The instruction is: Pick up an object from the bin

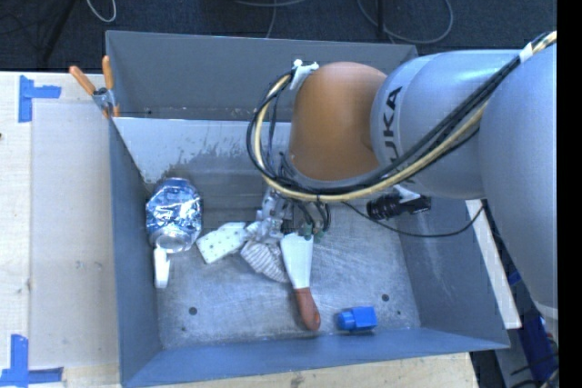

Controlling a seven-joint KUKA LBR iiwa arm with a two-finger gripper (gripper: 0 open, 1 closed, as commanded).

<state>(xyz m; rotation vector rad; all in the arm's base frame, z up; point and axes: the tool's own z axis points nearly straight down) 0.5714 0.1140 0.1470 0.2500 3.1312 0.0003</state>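
Observation:
My gripper (pixel 273 219) hangs low in the middle of the bin, under the arm's orange cover. Right below it lies a striped piece of cloth (pixel 263 260), and the gripper seems to touch its upper edge. A white scraper with a brown handle (pixel 300 279) lies just to the right, blade toward the gripper and handle toward the front wall. To the left of the cloth rests a pale speckled sponge-like pad (pixel 221 242).
A crumpled clear plastic bottle (pixel 173 215) lies at the left wall, with a white piece (pixel 161 269) below it. A small blue block (pixel 356 319) sits near the front wall. The arm covers the bin's back right.

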